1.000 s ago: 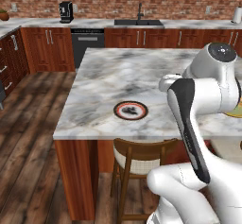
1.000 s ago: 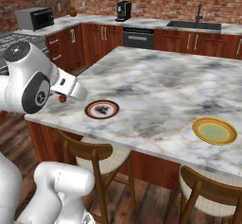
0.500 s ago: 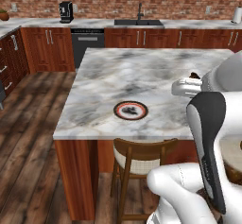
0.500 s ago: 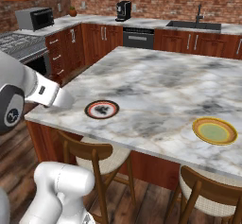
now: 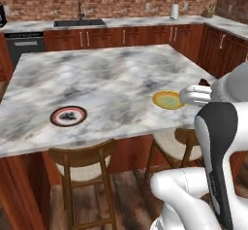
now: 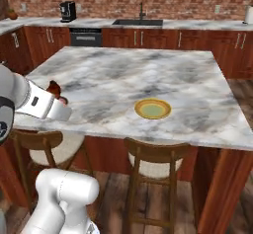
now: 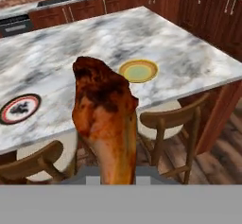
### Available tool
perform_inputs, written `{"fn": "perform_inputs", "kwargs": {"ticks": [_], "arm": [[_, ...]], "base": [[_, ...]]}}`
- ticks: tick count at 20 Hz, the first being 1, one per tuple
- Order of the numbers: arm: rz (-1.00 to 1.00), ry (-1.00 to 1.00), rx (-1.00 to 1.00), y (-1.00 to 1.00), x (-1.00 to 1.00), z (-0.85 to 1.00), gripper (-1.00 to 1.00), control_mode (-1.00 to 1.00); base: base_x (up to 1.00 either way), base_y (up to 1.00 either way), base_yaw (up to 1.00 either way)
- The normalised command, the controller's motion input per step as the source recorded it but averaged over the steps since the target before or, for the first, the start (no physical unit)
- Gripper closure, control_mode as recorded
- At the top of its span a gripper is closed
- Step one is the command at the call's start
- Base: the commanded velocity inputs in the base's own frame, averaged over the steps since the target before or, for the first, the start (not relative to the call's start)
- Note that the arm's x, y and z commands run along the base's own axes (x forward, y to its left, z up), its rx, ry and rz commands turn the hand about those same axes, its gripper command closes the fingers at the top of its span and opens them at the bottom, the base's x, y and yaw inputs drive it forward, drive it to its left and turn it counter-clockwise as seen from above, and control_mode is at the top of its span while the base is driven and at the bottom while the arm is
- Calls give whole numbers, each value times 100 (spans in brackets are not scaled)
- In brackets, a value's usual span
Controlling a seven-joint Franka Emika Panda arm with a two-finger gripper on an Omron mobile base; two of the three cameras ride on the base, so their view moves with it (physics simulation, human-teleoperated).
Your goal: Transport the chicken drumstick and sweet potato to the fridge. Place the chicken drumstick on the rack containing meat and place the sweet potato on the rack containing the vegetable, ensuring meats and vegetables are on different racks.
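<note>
Gripping glossy browned chicken drumstick (image 7: 106, 119), hand (image 7: 111, 178) clamped, above marble island (image 7: 198, 62), round yellow plate (image 7: 138, 70).

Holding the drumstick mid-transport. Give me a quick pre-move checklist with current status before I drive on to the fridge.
1. Chicken drumstick in the gripper: ok; it rises straight from the hand, meaty end outward.
2. Finger contact on the bone end: cannot tell; the drumstick covers the fingertips.
3. Load off the island counter: ok; it hangs past the counter edge, above the stools.
4. Plates left behind: ok; yellow plate and dark-rimmed plate both sit bare.
5. Fridge ahead: cannot tell; not in sight.
6. Sweet potato location: cannot tell.
</note>
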Motion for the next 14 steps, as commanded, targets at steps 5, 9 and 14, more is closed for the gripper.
{"fn": "perform_inputs", "kwargs": {"ticks": [5, 9, 14], "arm": [[0, 0, 0, 0, 0, 0, 100, 100], [0, 0, 0, 0, 0, 0, 100, 100], [0, 0, 0, 0, 0, 0, 100, 100]], "base": [[0, -4, -99], [0, 0, -100], [0, -2, -100]]}}
